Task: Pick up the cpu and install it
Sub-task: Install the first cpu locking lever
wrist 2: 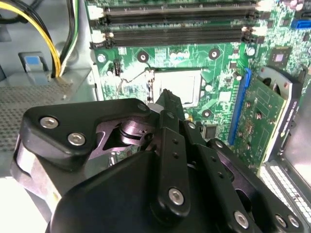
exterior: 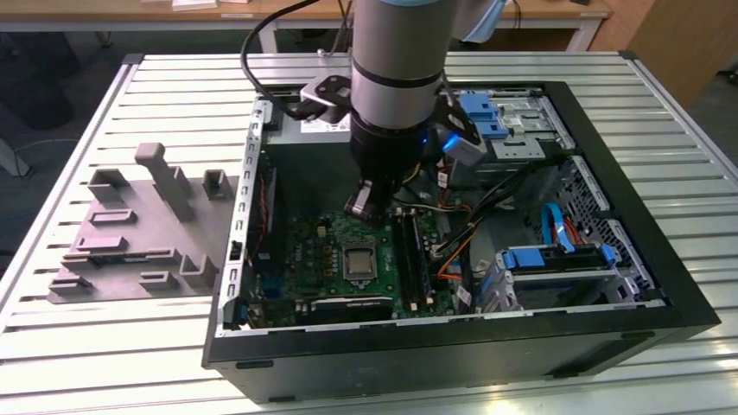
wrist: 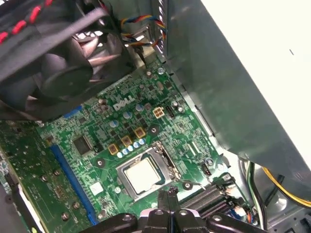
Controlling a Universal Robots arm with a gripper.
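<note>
While above cpu [wrist: 142,175], claw [wrist: 168,195] closed, empty.

cpu [wrist: 144,174], small flat square chip, pale silver top, lying level inside its socket on the mobo

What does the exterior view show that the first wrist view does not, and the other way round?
Exterior view: the whole computer case, the slatted table, a grey fixture at the exterior view's left, and the arm. First wrist view: a black fan and the pincer, shut, close beside the cpu. Both: the green motherboard with the cpu seated on it.
</note>
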